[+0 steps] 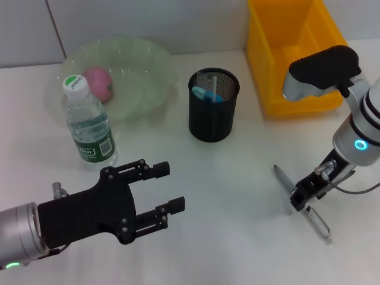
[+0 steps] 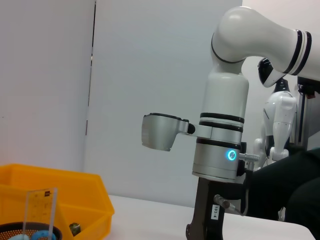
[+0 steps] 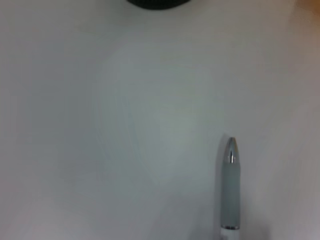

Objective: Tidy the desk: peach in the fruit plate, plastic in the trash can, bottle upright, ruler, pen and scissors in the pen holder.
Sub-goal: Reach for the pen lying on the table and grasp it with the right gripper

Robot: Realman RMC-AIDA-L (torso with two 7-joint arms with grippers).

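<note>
I've got the right gripper (image 1: pixel 306 196) down at the worktop (image 1: pixel 237 196) toward its right edge, sitting right over the middle of the pen (image 1: pixel 303 203), which lies flat and runs diagonally toward the near right corner; I can't tell from here whether the fingers are clamped on the barrel or just straddling it. My right wrist view shows the pen's silver tip (image 3: pixel 230 150) resting on bare white surface. The left gripper (image 1: pixel 163 196) hangs over the near left part of the worktop with its black fingers (image 1: pixel 155 170) spread apart and nothing between them. Just beyond it the bottle (image 1: pixel 87 123) stands upright, green cap on top, close to the left edge. Behind the bottle, toward the far left corner, the pale green fruit plate (image 1: pixel 148 65) holds the pink peach (image 1: pixel 98 83). In the middle of the far side sits the black mesh pen holder (image 1: pixel 214 105), with the clear ruler (image 1: pixel 204 82) and something blue standing in it. The yellow trash can (image 1: pixel 279 53) occupies the far right corner.
</note>
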